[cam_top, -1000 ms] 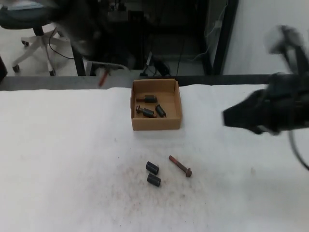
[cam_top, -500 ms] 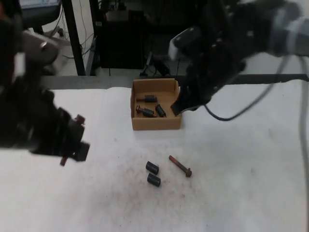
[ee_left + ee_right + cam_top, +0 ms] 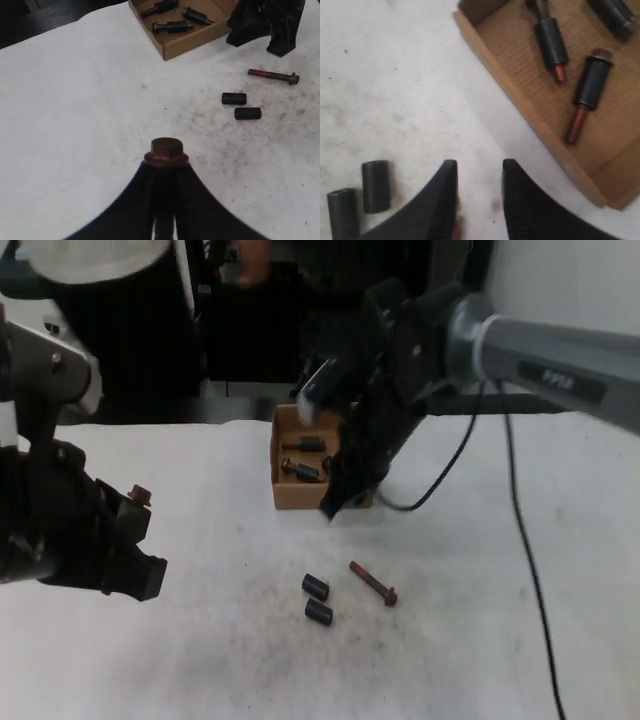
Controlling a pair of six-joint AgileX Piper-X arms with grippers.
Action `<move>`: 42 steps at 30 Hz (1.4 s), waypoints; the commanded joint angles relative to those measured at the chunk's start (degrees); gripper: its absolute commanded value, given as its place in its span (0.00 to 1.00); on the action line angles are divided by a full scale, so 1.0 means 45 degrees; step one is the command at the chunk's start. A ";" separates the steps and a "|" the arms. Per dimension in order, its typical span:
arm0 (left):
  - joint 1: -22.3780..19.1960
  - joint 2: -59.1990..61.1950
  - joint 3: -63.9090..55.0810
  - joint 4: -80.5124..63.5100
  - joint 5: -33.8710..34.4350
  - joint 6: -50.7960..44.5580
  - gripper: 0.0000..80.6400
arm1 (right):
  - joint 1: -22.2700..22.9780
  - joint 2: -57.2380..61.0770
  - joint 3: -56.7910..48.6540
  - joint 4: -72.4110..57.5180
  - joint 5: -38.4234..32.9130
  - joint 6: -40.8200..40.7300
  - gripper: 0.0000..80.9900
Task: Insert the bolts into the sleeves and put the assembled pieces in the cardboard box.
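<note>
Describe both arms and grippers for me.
Both grippers are black. The right gripper has curved fingers, ribbed inside; its arm is a grey tube with dark print and a trailing black cable. The left gripper is blocky and angular, with a pale grey joint behind.

The brown corrugated cardboard box (image 3: 295, 497) held black-sleeved assembled pieces (image 3: 592, 82) with copper-red threaded tips. At its six o'clock, two matte black cylindrical sleeves (image 3: 316, 587) and a rust-red metal bolt (image 3: 373, 583), its head end darker brown, lay on white cloth (image 3: 520, 660) speckled reddish-brown.
</note>
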 commanded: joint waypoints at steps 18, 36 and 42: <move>0.0013 -0.0143 0.0100 -0.0177 -0.0112 0.0276 0.00 | 0.1218 0.0458 -0.0147 0.1878 0.0779 -0.0615 0.34; 0.0013 -0.0143 0.0100 -0.0205 -0.0112 0.0276 0.00 | 0.1536 0.0458 -0.0124 0.0981 0.0393 -0.0439 0.34; 0.0013 -0.0143 0.0100 -0.0205 -0.0112 0.0276 0.00 | 0.1536 0.0458 0.0095 0.0790 0.0393 -0.0439 0.34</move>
